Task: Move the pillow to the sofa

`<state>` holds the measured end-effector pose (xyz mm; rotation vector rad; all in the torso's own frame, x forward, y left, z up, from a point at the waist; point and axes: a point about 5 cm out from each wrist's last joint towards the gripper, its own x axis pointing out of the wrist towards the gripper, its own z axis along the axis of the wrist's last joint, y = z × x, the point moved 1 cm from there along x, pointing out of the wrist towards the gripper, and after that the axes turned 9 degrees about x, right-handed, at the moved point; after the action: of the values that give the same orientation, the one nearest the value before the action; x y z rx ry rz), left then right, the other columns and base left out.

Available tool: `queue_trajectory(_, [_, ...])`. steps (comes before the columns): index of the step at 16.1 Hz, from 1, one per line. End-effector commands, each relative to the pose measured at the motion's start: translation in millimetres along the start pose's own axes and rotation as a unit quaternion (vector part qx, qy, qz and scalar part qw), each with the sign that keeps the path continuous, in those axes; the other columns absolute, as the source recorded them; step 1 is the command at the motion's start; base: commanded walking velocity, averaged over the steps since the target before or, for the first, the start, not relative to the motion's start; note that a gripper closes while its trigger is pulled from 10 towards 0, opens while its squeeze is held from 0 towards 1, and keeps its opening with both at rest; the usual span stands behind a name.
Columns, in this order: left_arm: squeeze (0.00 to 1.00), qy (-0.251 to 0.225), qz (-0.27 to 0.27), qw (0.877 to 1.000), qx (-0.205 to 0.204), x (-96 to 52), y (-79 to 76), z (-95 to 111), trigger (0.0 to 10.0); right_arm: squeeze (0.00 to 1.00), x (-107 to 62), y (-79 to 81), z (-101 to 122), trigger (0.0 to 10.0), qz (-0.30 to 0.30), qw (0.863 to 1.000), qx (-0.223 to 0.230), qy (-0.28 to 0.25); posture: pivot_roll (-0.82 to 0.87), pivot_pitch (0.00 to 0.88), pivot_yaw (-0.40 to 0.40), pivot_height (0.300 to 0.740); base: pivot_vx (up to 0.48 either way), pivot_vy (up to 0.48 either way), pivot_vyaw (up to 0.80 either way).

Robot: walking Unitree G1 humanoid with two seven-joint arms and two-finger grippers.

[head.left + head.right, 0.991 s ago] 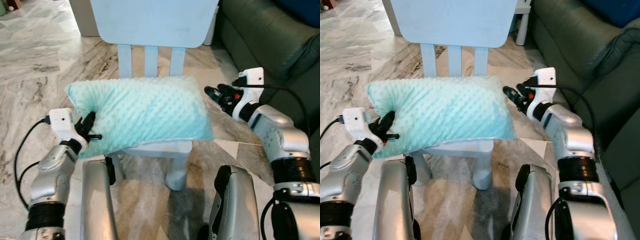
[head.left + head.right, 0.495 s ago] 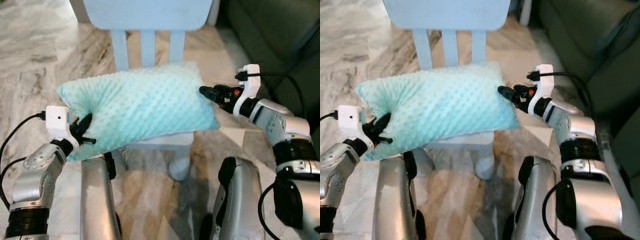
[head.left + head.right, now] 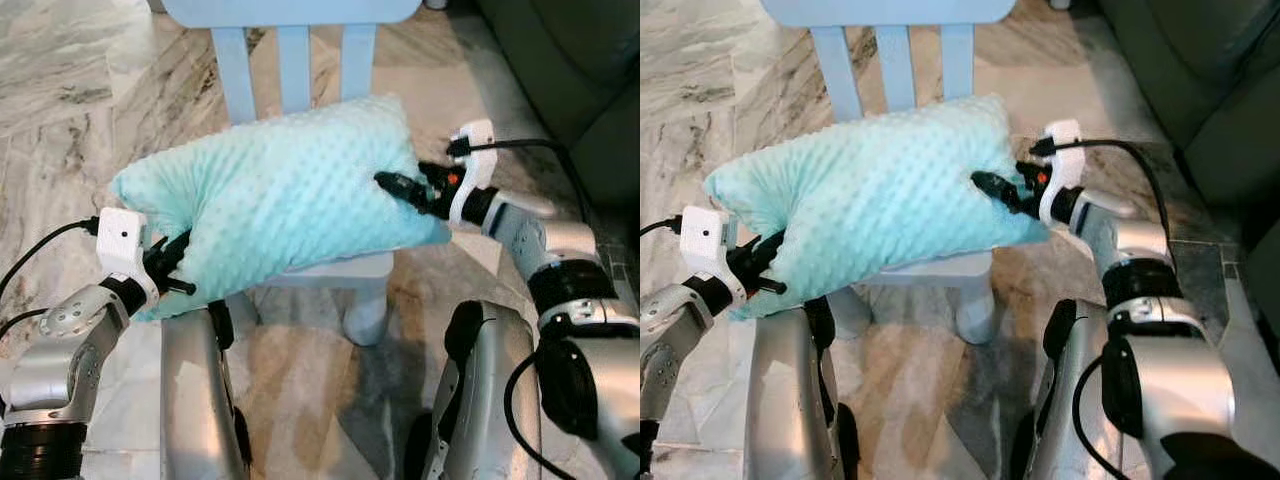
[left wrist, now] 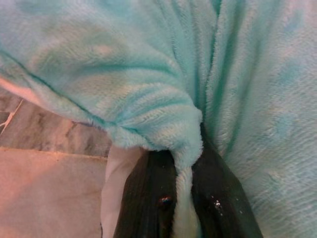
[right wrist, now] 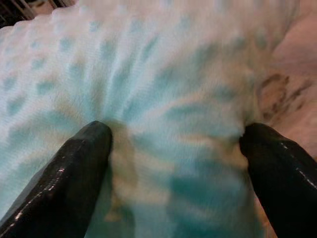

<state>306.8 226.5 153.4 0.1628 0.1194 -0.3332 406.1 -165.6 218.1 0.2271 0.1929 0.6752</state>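
Observation:
A mint-green dotted plush pillow (image 3: 290,190) lies tilted on the seat of a small pale blue chair (image 3: 335,270), its right end farther back. My left gripper (image 3: 172,265) is shut on the pillow's lower left corner. In the left wrist view the black fingers (image 4: 143,198) pinch a fold of the pillow (image 4: 148,64). My right gripper (image 3: 400,187) is open and pressed into the pillow's right end. In the right wrist view its two fingers (image 5: 74,168) stand wide apart, with the pillow (image 5: 163,99) bulging between them.
A dark green sofa (image 3: 590,70) runs along the right, close to my right arm. The chair's slatted back (image 3: 293,60) rises behind the pillow. Marble floor (image 3: 60,120) spreads to the left and front. My silver legs (image 3: 200,400) show at the bottom.
My right gripper has moved left from beside the pillow into its right end. The pillow has turned on the seat, its right end now farther back than its left. The left gripper still holds its corner.

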Motion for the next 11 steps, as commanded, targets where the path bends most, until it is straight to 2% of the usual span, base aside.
queue_trajectory(1, [0.00, 0.028, -0.014, 0.999, -0.001, -3.2, -2.4, -10.5, 10.0, 1.00, 1.1, 2.9, 15.5, 10.0, 0.007, 0.999, -0.030, -0.016, 0.14, 0.297, 0.028, 0.319, 0.000, 0.000, 0.00])
queue_trajectory(2, [0.00, 0.029, -0.014, 0.999, 0.000, -3.3, -2.1, -10.4, 10.0, 1.00, 0.0, 3.0, 25.4, 10.0, 0.007, 0.998, -0.039, -0.038, 0.14, 0.295, 0.027, 0.319, 0.000, 0.000, 0.00])
queue_trajectory(3, [0.00, 0.030, -0.013, 0.999, 0.000, -3.6, -2.4, -10.4, 10.0, 1.00, -3.4, 1.3, 39.8, 10.0, 0.005, 0.996, -0.033, -0.082, 0.14, 0.294, 0.026, 0.319, 0.000, 0.000, 0.00])
queue_trajectory(5, [0.00, 0.031, -0.014, 0.999, -0.001, -3.9, -4.4, -11.2, 10.0, 1.00, -6.1, 1.0, 49.2, 10.0, 0.009, 0.993, -0.033, -0.114, 0.14, 0.293, 0.025, 0.319, 0.000, 0.000, 0.00])
queue_trajectory(7, [0.00, 0.032, -0.016, 0.999, -0.001, -4.9, -5.9, -11.7, 10.0, 1.00, -4.3, 0.9, 45.1, 10.0, 0.007, 0.994, -0.038, -0.105, 0.14, 0.296, 0.026, 0.319, 0.000, 0.000, 0.00])
queue_trajectory(11, [0.00, 0.030, -0.017, 0.999, 0.000, -6.7, -4.6, -8.7, 10.0, 1.00, 4.1, -3.2, 18.2, 10.0, -0.017, 0.998, -0.035, -0.048, 0.15, 0.306, 0.025, 0.319, 0.000, 0.000, 0.00])
